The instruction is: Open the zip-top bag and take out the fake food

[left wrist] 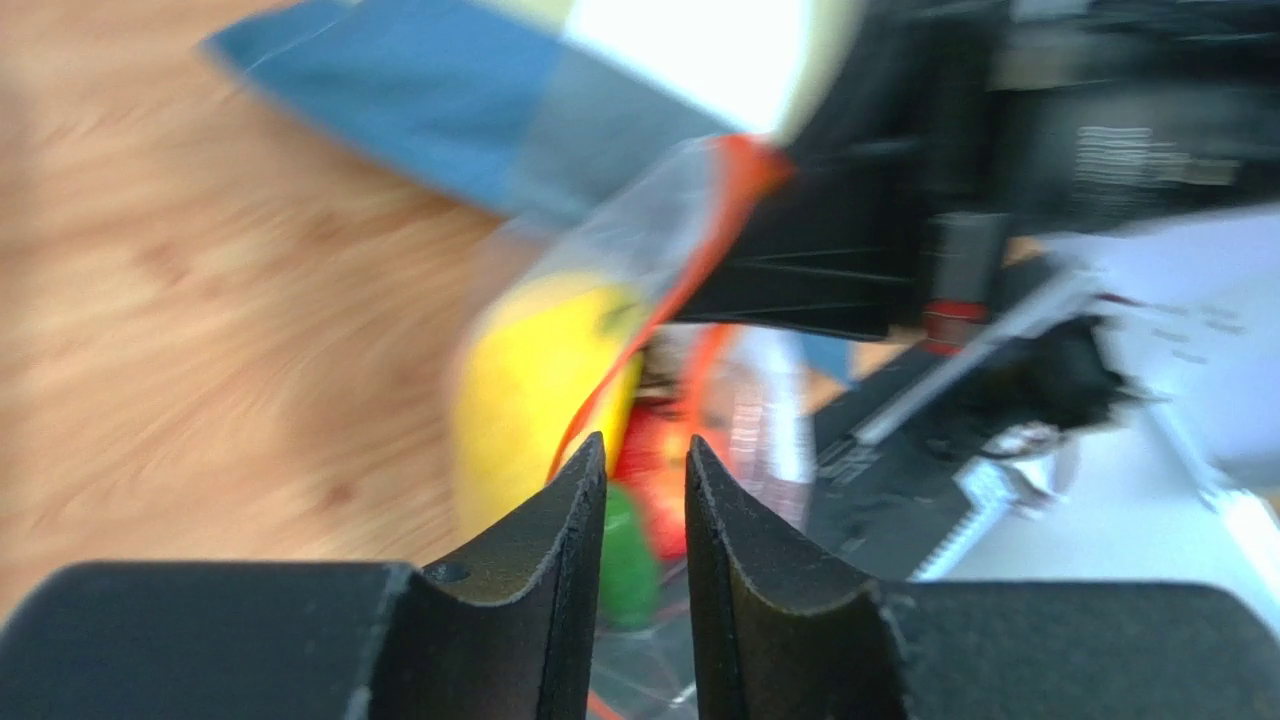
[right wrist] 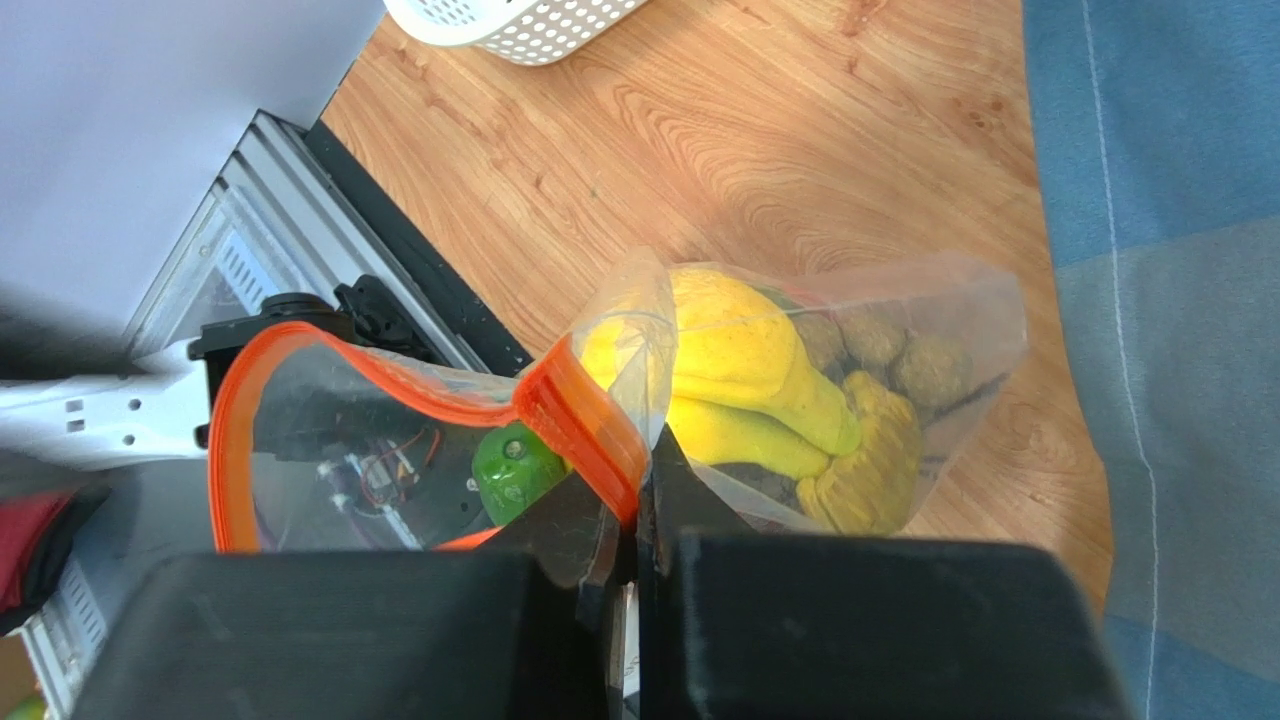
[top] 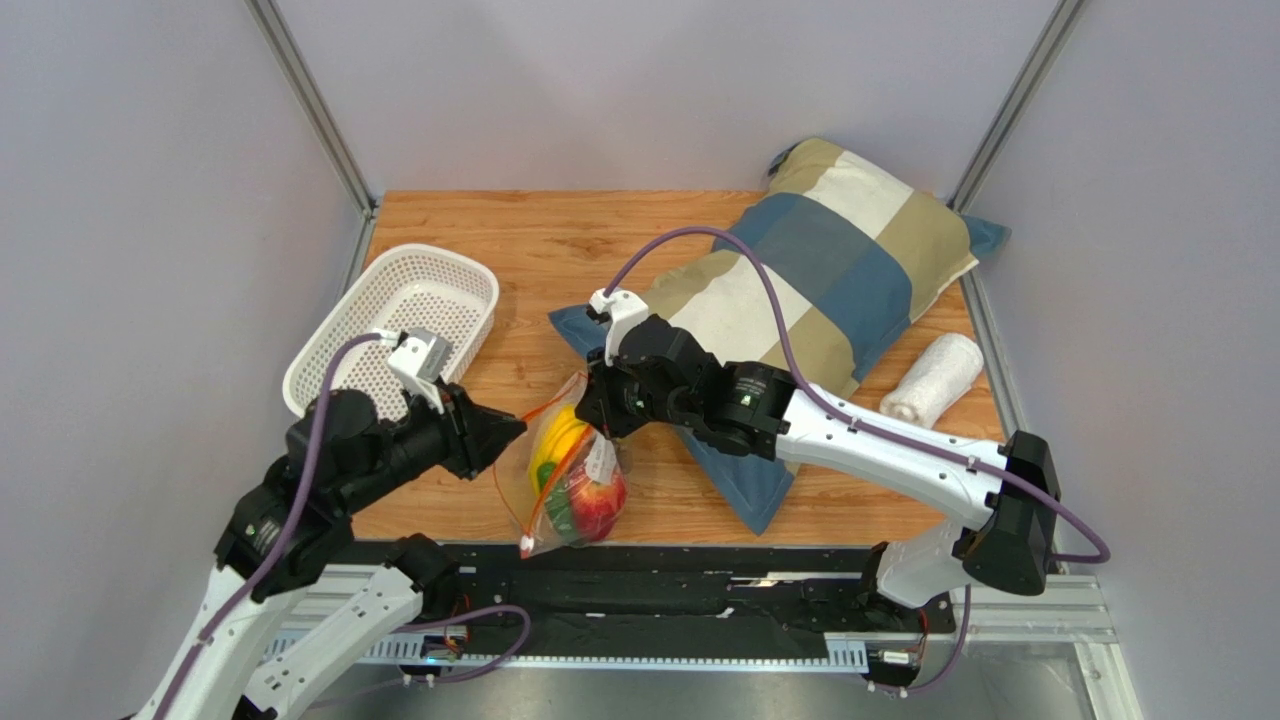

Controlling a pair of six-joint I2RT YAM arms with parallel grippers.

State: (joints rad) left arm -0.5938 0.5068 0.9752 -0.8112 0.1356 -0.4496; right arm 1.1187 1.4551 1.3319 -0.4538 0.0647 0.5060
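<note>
The clear zip-top bag (top: pixel 568 483) hangs between my two grippers near the table's front edge, its orange-red zipper strip (right wrist: pixel 579 428) pulled open into a loop. Inside are a yellow banana (right wrist: pixel 751 368), a brownish grape bunch (right wrist: pixel 902 360), a green vegetable (right wrist: pixel 516 465) and a red apple (top: pixel 598 507). My right gripper (right wrist: pixel 643 465) is shut on the zipper strip at the mouth's right side. My left gripper (left wrist: pixel 646 450) is at the mouth's left side, its jaws a narrow gap apart. The strip (left wrist: pixel 706 240) runs past its left fingertip; that view is blurred.
A white mesh basket (top: pixel 403 323) stands at the back left. A patchwork pillow (top: pixel 812 285) lies at the back right, under the right arm. A rolled white towel (top: pixel 932 375) lies beside it. A black rail (top: pixel 676 578) runs along the near edge.
</note>
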